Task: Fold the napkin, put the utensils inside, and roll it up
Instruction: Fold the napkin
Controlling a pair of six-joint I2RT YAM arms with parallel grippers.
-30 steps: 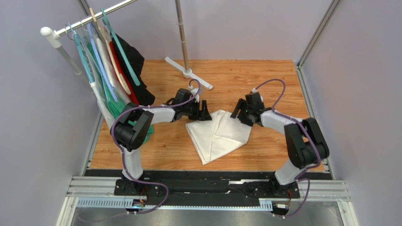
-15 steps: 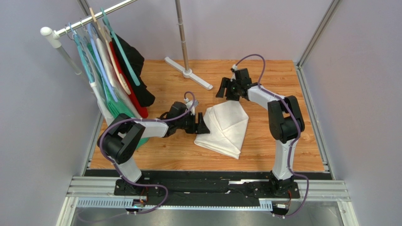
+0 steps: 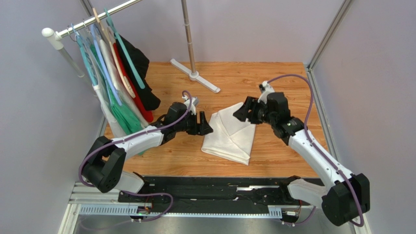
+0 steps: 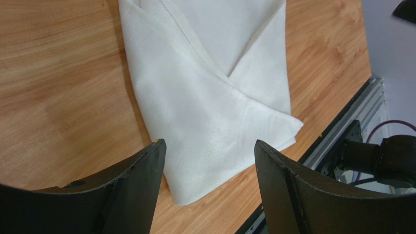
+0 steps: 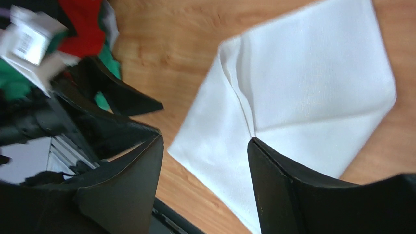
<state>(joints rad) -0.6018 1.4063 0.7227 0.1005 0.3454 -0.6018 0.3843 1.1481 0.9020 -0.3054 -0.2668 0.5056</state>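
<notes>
Flat on the wooden table point(image 3: 278, 83) lies the napkin point(image 3: 233, 136), folded into a rough four-sided shape with one flap laid over another, so a diagonal seam runs down its middle (both wrist views show the layered edges clearly). It sits between the two grippers, near the middle of the table. No utensil can be made out on or beside it.

Off to the left, a clothes rail point(image 3: 97, 17) carries a row of hangers with black, red, white and green garments point(image 3: 122, 73), well apart from the napkin. A white stand foot point(image 3: 195, 74) rests on the far part of the table, with its pole rising out of view.

Both arms stretch out low from their bases and lean in toward the cloth. The left gripper point(image 3: 206, 124) sits just beside the napkin's left edge, fingers spread wide with nothing between them. The right gripper point(image 3: 240, 111) hangs over the napkin's far corner, fingers likewise apart and empty.
</notes>
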